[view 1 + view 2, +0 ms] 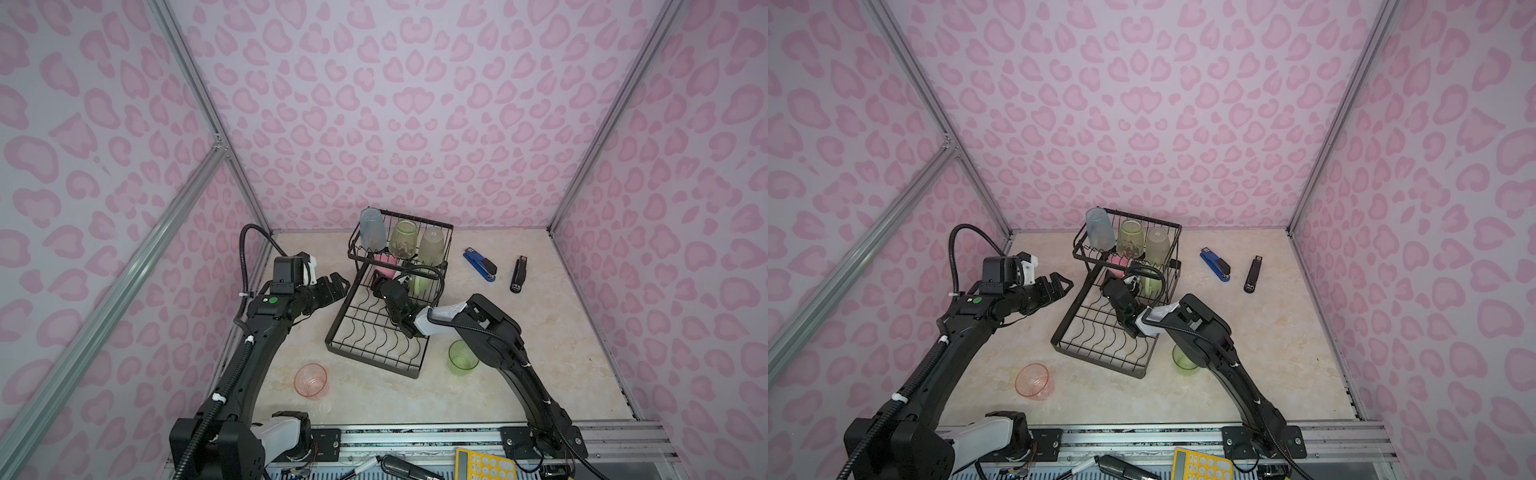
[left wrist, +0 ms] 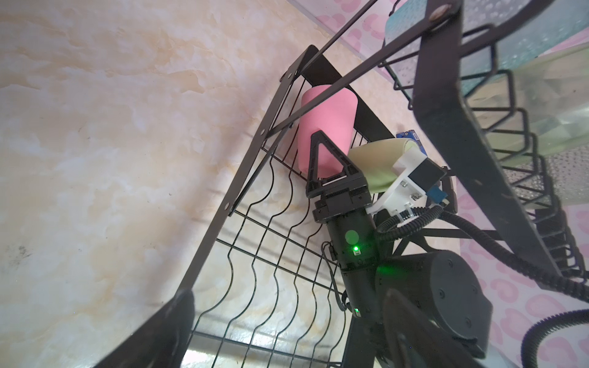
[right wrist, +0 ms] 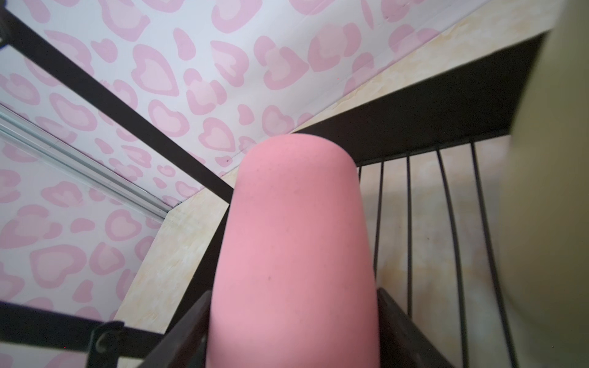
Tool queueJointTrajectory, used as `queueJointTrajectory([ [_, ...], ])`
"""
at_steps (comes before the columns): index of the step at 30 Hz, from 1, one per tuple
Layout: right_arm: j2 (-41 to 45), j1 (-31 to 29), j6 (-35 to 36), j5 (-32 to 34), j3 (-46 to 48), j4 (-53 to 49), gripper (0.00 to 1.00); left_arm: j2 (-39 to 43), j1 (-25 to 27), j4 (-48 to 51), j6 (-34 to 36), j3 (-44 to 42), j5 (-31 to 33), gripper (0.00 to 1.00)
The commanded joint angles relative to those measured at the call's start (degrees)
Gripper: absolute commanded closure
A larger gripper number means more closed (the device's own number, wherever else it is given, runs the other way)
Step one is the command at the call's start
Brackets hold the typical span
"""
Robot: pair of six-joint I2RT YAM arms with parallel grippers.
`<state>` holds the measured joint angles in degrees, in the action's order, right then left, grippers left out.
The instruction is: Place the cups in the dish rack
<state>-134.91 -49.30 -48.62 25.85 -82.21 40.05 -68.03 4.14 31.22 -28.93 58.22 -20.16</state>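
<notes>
A laboratory test booth is shown: pink heart-patterned wall panels (image 1: 415, 104) are held by aluminium rails (image 1: 193, 83), and a marble-look tabletop (image 1: 561, 332) is enclosed.

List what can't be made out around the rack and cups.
Right wrist view: the solid pink cup fills the right gripper, so whether it grips is unclear.
Right wrist view: the pale-green mug is blurred, cut by the edge.
Both top views: the right arm covers part of the green cup.
Both top views: the bottom edge cuts off the yellow calculator.
</notes>
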Motion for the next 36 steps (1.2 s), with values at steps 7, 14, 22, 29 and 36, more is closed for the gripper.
queueJointTrajectory([
  [7, 2.48, -2.09, 4.24, -1.32, 5.59, 6.47, 0.39, -0.09, -0.05, -1.69, -0.08, -0.12, -0.32, 0.05],
  [14, 6.65, -4.12, 6.18, -0.85, 11.70, 8.96, 0.40, -0.10, -0.26, -1.60, -0.08, -0.04, -0.05, 0.05],
  [22, 12.45, -7.69, 10.57, -0.79, 19.63, 10.05, 0.39, 0.08, -0.45, -1.46, 0.01, -0.12, 0.38, 0.06],
  [29, 20.00, -11.94, 16.52, -0.49, 23.71, 1.00, 0.39, 0.27, -0.53, -1.34, 0.09, -0.03, 0.91, 0.06],
  [36, 29.55, -14.86, 19.21, -1.67, 23.13, -25.43, 0.40, 0.78, -0.53, -1.24, 0.19, -0.08, 1.33, 0.06],
])
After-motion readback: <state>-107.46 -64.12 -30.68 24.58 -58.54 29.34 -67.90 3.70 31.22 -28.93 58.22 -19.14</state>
